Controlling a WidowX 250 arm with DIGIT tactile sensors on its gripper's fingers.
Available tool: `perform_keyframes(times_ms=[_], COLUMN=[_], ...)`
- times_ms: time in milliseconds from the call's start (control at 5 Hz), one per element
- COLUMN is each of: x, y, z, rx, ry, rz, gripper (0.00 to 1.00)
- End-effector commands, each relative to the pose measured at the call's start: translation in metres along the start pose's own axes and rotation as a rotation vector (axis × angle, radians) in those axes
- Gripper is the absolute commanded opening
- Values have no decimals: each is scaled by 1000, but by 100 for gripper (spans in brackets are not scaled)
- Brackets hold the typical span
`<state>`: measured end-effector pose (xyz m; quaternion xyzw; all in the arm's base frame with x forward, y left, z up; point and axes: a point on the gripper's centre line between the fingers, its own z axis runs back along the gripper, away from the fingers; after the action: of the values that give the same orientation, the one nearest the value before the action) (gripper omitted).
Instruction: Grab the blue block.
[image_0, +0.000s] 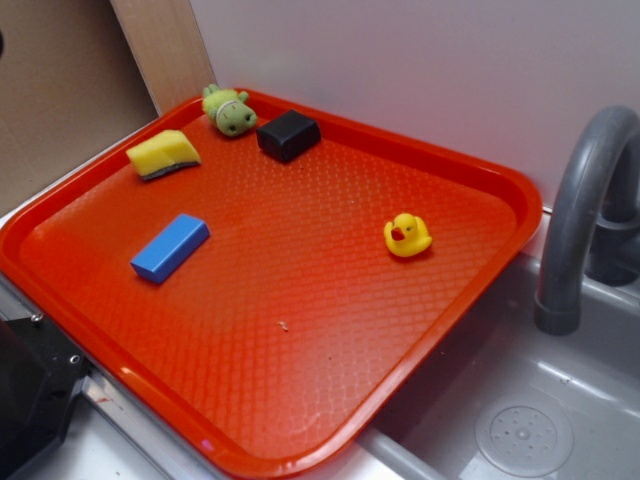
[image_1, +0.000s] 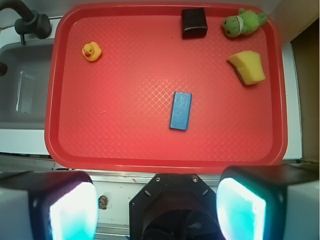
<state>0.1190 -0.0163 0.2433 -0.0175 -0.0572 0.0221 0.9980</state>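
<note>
The gripper (image_1: 157, 210) hangs high above the near edge of the red tray (image_1: 165, 162), its two fingers (image_1: 67, 207) spread wide, with nothing between them and nothing touched. In the wrist view both pads show at the bottom of the frame, one at each side, short of the tray's rim.

The blue block (image_1: 180, 110) lies flat on the tray, roughly midway between the near and far edges and a little toward the side that holds the sponge. It is a plain bright-blue bar, about twice as long as wide, with smooth faces and clean corners, its long axis pointing nearly straight from the near rim to the far one, slightly tilted. Nothing touches it.

Along the far edge sit a black squarish block (image_1: 194, 22) and, in the far corner just beside it, a small green plush toy (image_1: 243, 23). A yellow sponge (image_1: 247, 66) with a dark underside lies near that same side rim, well apart from the blue block. A yellow rubber duck (image_1: 91, 51) stands toward the opposite far corner, by the sink (image_1: 20, 90) and its grey tap (image_0: 585, 210).
</note>
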Motion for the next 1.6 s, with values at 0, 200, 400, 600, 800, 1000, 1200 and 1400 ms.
perform_keyframes(times_ms=[0, 200, 400, 600, 800, 1000, 1200, 1400], x=[0, 17, 22, 45, 69, 104, 98, 79], y=[0, 3, 0, 7, 11, 28, 36, 37], z=[0, 3, 0, -11, -35, -84, -125, -147], rx=[0, -21, -5, 2, 65, 73, 109, 157], ry=[0, -7, -12, -33, -57, -75, -26, 5], rz=[0, 36, 51, 72, 77, 84, 69, 19], gripper=[100, 100, 100, 100, 100, 100, 100, 100])
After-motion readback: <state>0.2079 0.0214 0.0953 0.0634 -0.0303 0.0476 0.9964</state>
